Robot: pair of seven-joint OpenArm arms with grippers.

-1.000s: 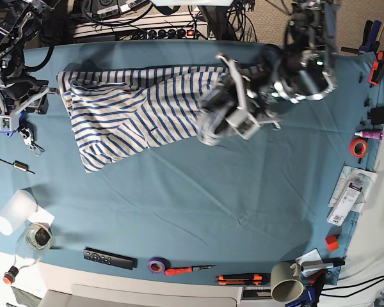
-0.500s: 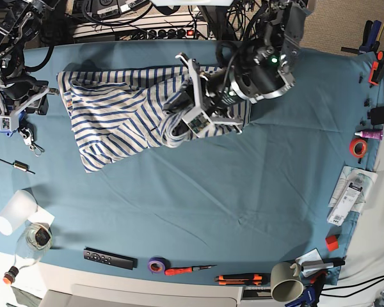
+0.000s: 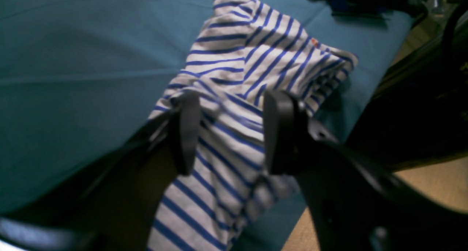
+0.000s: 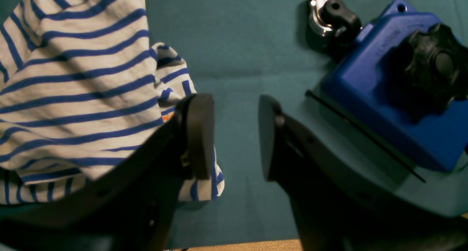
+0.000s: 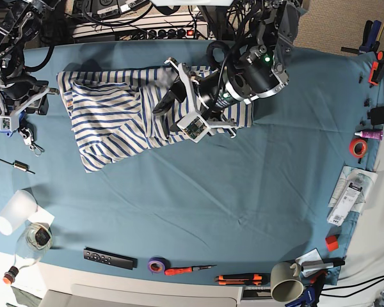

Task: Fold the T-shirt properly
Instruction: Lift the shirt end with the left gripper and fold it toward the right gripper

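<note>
White, blue-striped T-shirt point(image 5: 115, 118); teal cloth point(image 5: 230, 192)

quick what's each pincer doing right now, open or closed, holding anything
Left pincer: open over the T-shirt, not clamping it.
Right pincer: open, holding nothing, beside the T-shirt's edge.

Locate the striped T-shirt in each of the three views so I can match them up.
Base: the T-shirt lies across the upper middle of the teal table cloth, partly under the left pincer.
Left wrist: it runs from top centre to the bottom edge, between the open fingers.
Right wrist: it fills the upper left, beside the right pincer.
Shared landmark: the teal table cloth under it.
</note>
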